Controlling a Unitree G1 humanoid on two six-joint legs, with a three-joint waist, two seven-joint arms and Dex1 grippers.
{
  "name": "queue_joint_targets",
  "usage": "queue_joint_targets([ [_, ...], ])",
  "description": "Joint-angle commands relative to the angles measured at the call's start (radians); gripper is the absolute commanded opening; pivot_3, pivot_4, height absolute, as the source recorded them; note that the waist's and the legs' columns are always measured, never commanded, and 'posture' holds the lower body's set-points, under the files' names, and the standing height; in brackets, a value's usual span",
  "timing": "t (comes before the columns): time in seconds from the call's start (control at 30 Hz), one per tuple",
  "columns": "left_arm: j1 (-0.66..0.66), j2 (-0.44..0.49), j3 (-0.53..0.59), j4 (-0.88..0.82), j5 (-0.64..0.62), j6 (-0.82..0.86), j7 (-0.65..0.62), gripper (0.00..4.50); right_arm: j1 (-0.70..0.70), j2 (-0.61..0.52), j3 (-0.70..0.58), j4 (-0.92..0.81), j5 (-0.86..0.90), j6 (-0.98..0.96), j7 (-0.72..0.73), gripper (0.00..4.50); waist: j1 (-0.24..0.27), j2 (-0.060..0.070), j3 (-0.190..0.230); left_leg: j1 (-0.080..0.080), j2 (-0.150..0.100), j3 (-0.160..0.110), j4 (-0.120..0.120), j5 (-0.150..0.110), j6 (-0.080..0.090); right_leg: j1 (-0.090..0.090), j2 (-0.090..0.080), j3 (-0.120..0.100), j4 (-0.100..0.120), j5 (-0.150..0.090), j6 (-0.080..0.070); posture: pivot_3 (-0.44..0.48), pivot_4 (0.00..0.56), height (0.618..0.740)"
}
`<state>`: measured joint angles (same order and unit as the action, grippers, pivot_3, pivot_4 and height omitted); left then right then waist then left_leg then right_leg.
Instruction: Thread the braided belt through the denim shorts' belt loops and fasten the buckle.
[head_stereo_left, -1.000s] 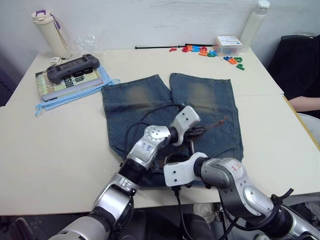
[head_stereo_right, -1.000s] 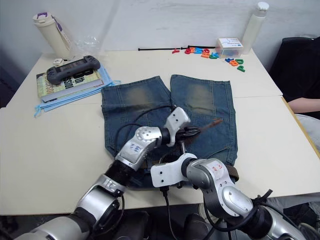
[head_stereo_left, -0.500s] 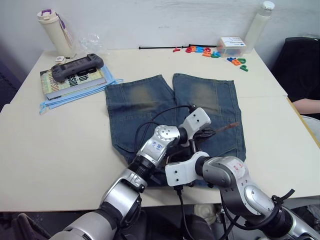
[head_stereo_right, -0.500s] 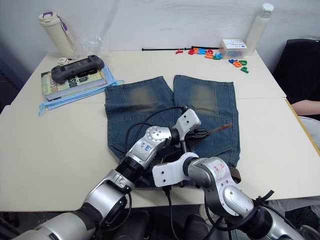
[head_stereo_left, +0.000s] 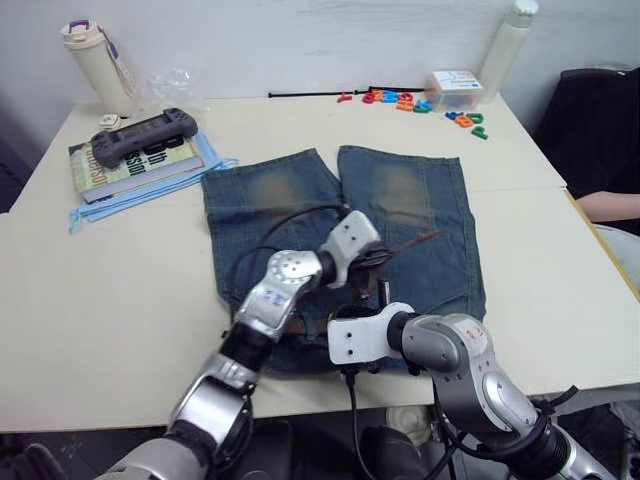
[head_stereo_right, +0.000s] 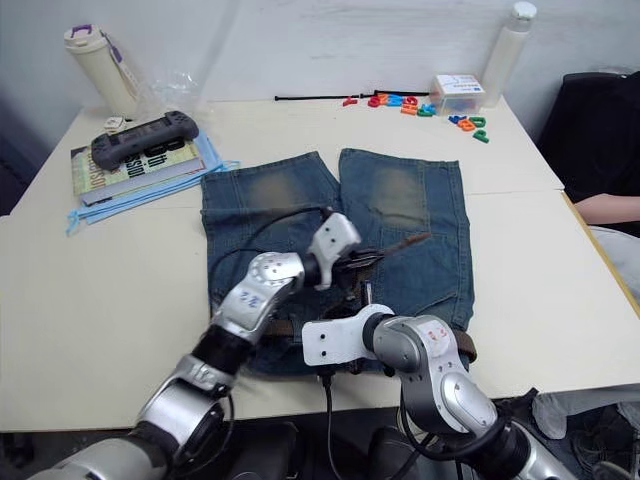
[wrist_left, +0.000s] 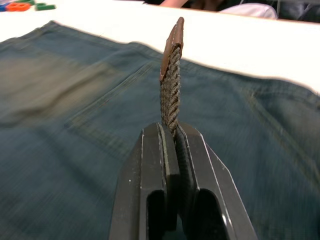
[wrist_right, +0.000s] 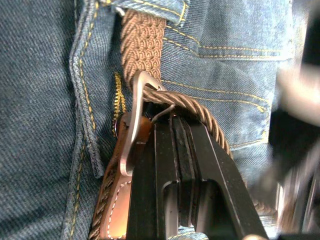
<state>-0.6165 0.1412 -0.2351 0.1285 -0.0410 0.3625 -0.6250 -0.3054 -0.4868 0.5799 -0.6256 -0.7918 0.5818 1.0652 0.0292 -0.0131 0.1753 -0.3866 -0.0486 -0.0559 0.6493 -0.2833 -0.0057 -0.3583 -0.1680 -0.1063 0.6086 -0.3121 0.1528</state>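
At the table's (head_stereo_left: 90, 290) ten o'clock corner one cream bottle (head_stereo_left: 88, 62) is stood upright, with one grey game controller (head_stereo_left: 140, 131) laid on one book (head_stereo_left: 125, 162) just beside it at its five o'clock.

The denim shorts (head_stereo_left: 270, 205) are spread flat at the centre, with two faded patches counted, one per leg, and the waistband towards six o'clock. The left gripper (wrist_left: 170, 134) is seen clamped on the braided belt (wrist_left: 171, 90), whose tan tip is stuck up past the fingers above the right leg. In the right wrist view the belt is seen run under one belt loop (wrist_right: 150, 5) and through the silver buckle (wrist_right: 135, 117). The right gripper (wrist_right: 172, 122) is closed against the strap at the buckle, at the waistband's centre.

At one o'clock one clear lidded box (head_stereo_left: 455, 88) is set; its contents cannot be made out. Coloured letters (head_stereo_left: 405, 100) are scattered beside it, uncounted. One white bottle (head_stereo_left: 505, 45) is stood at its two o'clock.
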Motion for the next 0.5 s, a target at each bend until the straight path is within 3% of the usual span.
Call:
queue_joint_targets([
  [0.03, 0.065, 0.056, 0.041, -0.194, -0.034, 0.072, 0.0, 0.0, 0.031, -0.006, -0.012, 0.015, 0.033, 0.042, 0.05, 0.06, 0.001, 0.0, 0.0, 0.0, 0.0, -0.001, 0.0, 0.0, 0.0, 0.0, 0.0, 0.0, 0.0, 0.0, 0.0, 0.0, 0.15, 0.713],
  [0.33, 0.256, 0.257, 0.056, -0.474, -0.023, 0.091, -0.046, 0.0, 0.032, 0.037, -0.073, -0.027, 0.087, 0.143, 0.036, 0.06, 0.0, 0.002, 0.001, 0.0, 0.0, -0.003, 0.0, -0.001, -0.001, -0.001, 0.0, 0.0, 0.0, 0.0, -0.001, 0.0, 0.15, 0.713],
  [0.5, 0.344, 0.415, 0.056, -0.456, 0.063, -0.15, -0.077, 0.0, 0.021, 0.065, -0.11, -0.063, 0.134, 0.219, 0.016, 0.06, -0.003, 0.005, 0.003, 0.0, 0.001, -0.003, -0.001, -0.001, -0.001, -0.002, 0.001, 0.001, -0.001, -0.001, -0.002, 0.0, 0.15, 0.713],
])
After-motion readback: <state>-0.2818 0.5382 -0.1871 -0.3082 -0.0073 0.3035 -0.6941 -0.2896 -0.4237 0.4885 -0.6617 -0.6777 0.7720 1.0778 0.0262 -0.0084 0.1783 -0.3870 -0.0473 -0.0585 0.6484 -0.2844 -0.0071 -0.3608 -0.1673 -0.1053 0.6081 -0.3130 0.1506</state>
